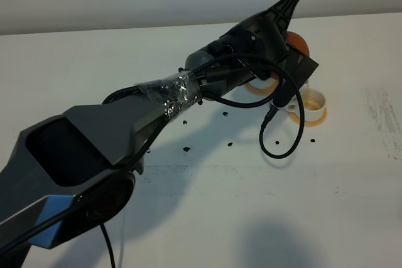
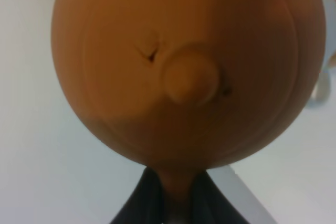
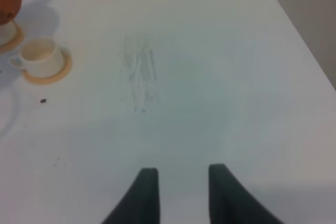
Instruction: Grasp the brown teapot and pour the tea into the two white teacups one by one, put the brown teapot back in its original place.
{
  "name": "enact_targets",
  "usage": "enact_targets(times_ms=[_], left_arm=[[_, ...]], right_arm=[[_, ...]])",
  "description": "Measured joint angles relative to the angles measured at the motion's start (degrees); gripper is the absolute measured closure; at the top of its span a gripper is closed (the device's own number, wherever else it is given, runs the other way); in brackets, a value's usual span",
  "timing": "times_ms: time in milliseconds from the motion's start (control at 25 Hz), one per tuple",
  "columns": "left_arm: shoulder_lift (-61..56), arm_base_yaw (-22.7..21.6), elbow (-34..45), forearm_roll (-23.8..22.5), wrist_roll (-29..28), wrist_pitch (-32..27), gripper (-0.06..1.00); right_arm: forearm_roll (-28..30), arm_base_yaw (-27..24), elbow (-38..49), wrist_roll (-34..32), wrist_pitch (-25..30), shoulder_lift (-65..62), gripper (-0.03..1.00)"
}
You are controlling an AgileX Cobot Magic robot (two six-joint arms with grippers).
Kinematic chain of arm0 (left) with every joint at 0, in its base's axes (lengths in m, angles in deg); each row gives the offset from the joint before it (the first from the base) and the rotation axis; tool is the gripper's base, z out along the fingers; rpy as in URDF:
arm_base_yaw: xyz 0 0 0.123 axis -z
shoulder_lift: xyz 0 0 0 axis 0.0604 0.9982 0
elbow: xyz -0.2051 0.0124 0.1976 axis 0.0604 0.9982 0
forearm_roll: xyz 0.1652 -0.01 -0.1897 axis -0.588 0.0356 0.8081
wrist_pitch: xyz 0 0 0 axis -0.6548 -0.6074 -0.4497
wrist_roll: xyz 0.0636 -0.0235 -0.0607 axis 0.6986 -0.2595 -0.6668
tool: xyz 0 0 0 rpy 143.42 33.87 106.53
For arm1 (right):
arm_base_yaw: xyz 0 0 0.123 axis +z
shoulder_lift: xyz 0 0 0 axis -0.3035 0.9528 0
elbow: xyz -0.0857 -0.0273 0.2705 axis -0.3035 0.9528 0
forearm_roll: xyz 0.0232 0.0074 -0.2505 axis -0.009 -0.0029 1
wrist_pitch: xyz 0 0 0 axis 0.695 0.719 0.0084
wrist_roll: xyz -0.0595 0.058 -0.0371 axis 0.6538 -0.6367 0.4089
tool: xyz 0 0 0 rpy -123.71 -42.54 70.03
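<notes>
Left gripper (image 2: 177,184) clamping teapot (image 2: 178,51) (blurred), spout hidden

no readable text, no labels, no brands, no numbers, no signs

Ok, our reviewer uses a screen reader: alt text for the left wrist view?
The brown teapot fills the frame, lid knob toward the camera. The left gripper clamps its handle between two dark fingers.

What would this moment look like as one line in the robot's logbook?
left gripper: shut on brown teapot handle | brown teapot: near white teacup | right gripper: open, over table
</notes>
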Motion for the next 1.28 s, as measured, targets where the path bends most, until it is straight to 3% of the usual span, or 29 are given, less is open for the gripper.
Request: enact_targets(times_ms=[440, 1280], left_arm=[[0.3, 0.6, 0.1, -2.7, 0.1, 1.3, 0.85], [0.8, 1.1, 0.1, -5.8, 5.7, 2.8, 0.85]], right_arm=[[0.0, 0.0, 0.0, 0.0, 0.0, 0.0, 0.74], [0.0, 0.0, 0.0, 0.0, 0.0, 0.0, 0.74]])
